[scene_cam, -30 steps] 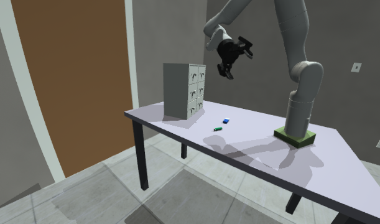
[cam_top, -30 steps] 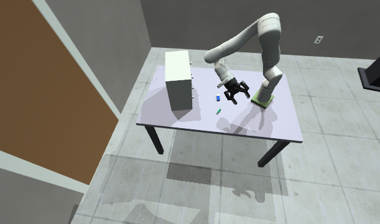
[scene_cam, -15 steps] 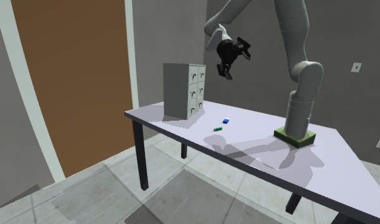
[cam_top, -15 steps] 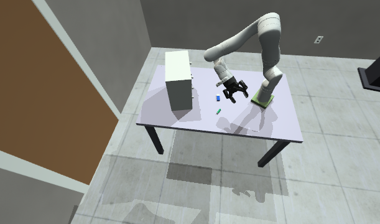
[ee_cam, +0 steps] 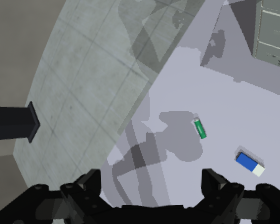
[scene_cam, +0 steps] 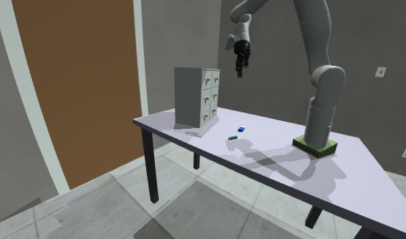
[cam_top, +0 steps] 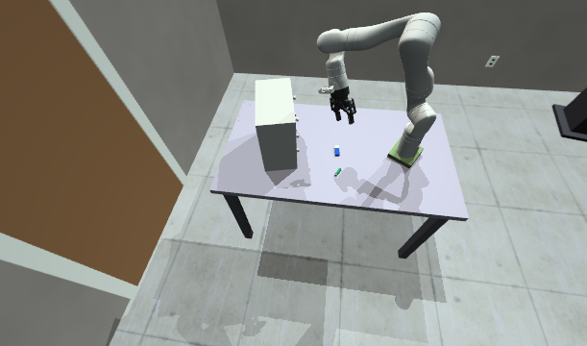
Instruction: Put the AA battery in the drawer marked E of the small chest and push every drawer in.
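The green AA battery (cam_top: pixel 338 172) (scene_cam: pixel 232 137) (ee_cam: pixel 200 128) lies on its side on the table. The small grey chest (cam_top: pixel 276 102) (scene_cam: pixel 188 96) (ee_cam: pixel 272 49) stands upright at the table's left part. Its front shows two columns of three drawers in the exterior view, all looking pushed in; the letters cannot be read. My gripper (cam_top: pixel 345 120) (scene_cam: pixel 242 71) (ee_cam: pixel 151 180) is open and empty, high above the table, to the right of the chest's front and well away from the battery.
A blue and white block (cam_top: pixel 337 151) (scene_cam: pixel 241 129) (ee_cam: pixel 248 162) lies on the table (cam_top: pixel 317 189) (scene_cam: pixel 272 124) near the battery. The arm's green base plate (cam_top: pixel 403 162) (scene_cam: pixel 319 152) is at the right. Small handles stick out from the chest's front.
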